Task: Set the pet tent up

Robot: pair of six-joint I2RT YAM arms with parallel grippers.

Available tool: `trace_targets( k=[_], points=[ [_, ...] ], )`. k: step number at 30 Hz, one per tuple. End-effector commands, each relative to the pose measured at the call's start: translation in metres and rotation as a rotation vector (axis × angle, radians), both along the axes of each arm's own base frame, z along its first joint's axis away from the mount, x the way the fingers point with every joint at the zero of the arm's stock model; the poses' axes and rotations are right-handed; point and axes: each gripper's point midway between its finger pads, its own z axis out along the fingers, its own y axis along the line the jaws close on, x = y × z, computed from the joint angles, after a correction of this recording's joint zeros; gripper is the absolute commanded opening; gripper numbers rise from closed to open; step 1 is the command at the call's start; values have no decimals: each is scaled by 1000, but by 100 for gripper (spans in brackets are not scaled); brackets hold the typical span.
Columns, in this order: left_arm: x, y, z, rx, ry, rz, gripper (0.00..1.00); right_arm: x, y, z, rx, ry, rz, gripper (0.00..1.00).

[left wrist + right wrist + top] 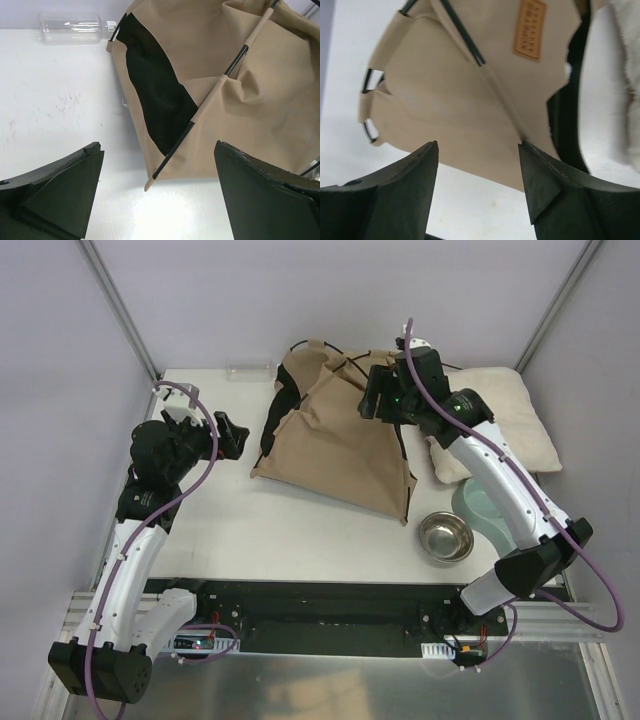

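Pet tent (335, 455) lies slumped mid-way across the table (300, 530); poles threaded, seemingly not yet sprung upright. Left end effector (232, 435) spread, empty, beside it. Right end effector (373, 400) spread, hovering over far side. Raising remains.

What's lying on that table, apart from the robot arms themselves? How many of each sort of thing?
Tents: 1, the tan pet tent
Pillows: 1, the off-white pillow
Bowls and dishes: 2, a metal bowl and a pale green dish, partly hidden
Bottles: 1, a clear plastic bottle
Total: 5
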Motion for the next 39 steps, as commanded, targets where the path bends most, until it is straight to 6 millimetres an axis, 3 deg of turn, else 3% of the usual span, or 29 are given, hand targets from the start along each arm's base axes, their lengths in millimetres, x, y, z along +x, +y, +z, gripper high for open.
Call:
trace_targets(
  k=[1,7,10,13,17,20,21,23,29,35,39],
  points=[
    [-4,-5,21,-19,-37,-28,96,-3,-45,6,-178,-34,-14,70],
    [-3,-2,21,-9,-49,-10,97,6,-63,1,-251,-49,-34,69],
    [-3,0,21,-10,-55,3,99,5,-57,1,-226,-56,-1,68],
    [-1,3,21,-13,-66,23,99,10,-55,-15,-236,-15,19,64],
    [-1,4,24,-8,-73,27,99,14,-45,-39,-254,35,114,44],
    [-4,0,26,-9,-75,1,99,17,-34,-42,-224,36,162,17],
    [-5,-2,27,-9,-74,-12,99,17,-28,-36,-196,22,176,9],
    [-7,-6,26,-10,-64,-38,99,18,-18,-27,-142,-1,183,4],
    [-10,-15,18,-22,-28,-94,99,10,35,-1,-46,-54,255,1],
    [-17,-33,20,-67,4,-201,95,0,101,5,-12,-85,247,1],
    [-25,-45,15,-107,38,-270,95,6,127,7,-16,-92,162,1]
  ],
)
